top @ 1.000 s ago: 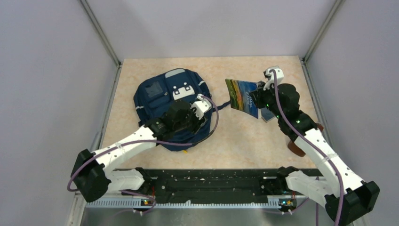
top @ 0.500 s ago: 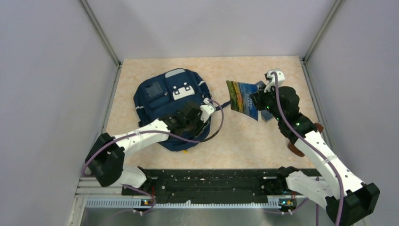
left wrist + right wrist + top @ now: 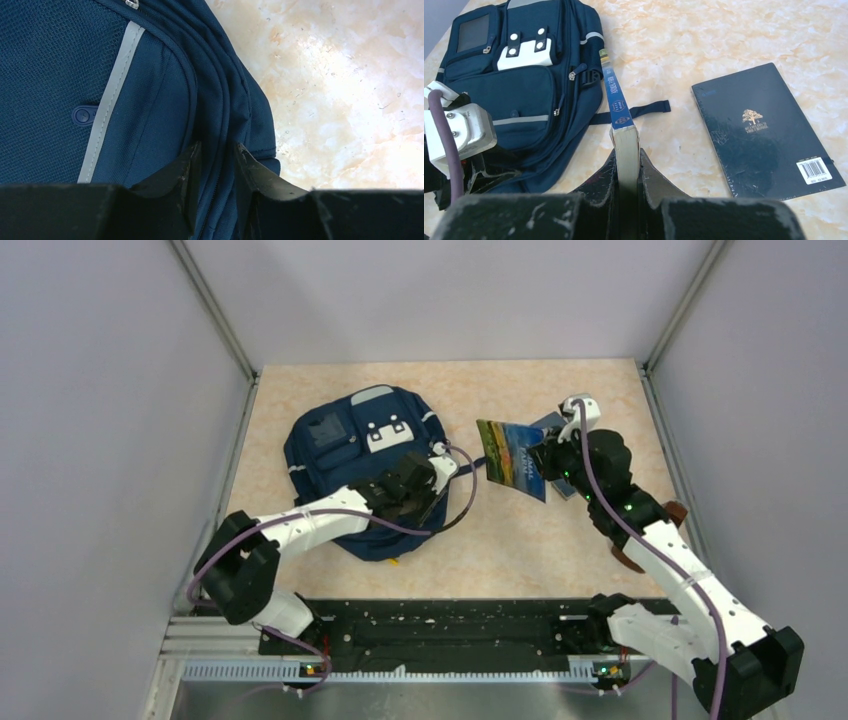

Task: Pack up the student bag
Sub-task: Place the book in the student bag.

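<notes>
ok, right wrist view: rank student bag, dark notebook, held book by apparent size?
1. student bag.
2. dark notebook.
3. held book, though it is edge-on and closest to the camera, so that rank is unsure.

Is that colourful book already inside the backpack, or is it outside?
Outside. The right gripper pinches the book on edge above the table, clear of the student bag.

White shells, black joints on left arm [image 3: 300, 528] at 7 o'clock and right arm [image 3: 690, 570] at 5 o'clock. A purple cable [image 3: 445, 145] runs along each. Right carries green lights [image 3: 628, 504]. Scuffed black tool fingers [image 3: 655, 186].
</notes>
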You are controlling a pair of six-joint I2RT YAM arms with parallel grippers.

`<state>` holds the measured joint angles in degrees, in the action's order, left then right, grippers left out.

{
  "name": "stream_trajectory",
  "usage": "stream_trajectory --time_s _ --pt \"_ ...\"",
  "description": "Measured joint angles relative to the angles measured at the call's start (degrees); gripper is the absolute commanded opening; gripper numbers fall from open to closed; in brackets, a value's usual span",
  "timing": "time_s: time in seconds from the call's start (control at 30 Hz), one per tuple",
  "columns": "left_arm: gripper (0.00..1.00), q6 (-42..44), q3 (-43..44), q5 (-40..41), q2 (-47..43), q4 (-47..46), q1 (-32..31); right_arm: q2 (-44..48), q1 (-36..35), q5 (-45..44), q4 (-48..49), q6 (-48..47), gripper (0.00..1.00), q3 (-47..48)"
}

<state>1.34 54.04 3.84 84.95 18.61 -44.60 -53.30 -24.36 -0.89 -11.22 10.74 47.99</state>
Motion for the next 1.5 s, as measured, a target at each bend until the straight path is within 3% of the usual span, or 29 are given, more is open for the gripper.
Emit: stream_trajectory --time_s 0.2,0.73,0.8,0.9,1.13,1.5 --pt "0.3 -1.36 0.57 1.88 1.84 0.09 -0.07 0.2 0.0 1.09 1.03 0.02 0.0 -0.83" --pt "0.44 -4.2 2.93 10.88 6.16 0.74 -2.32 1.49 0.0 4.63 4.42 1.49 0.0 -3.76" --pt "0.34 -4.2 3.08 11.1 6.47 0.92 -2.45 1.49 0.0 4.9 4.59 1.51 0.0 -3.76" --pt "0.0 -4.11 3.3 12.02 7.02 1.07 -2.51 1.53 0.0 5.11 4.72 1.53 0.0 -3.82" --pt "0.0 -2.86 4.17 16.22 6.88 1.9 -3.58 2.14 0.0 5.07 5.4 2.16 0.0 -4.72" --pt "0.0 3.82 8.63 27.28 -7.26 1.55 -3.06 3.21 0.0 6.93 -2.29 11.69 0.0 -4.7"
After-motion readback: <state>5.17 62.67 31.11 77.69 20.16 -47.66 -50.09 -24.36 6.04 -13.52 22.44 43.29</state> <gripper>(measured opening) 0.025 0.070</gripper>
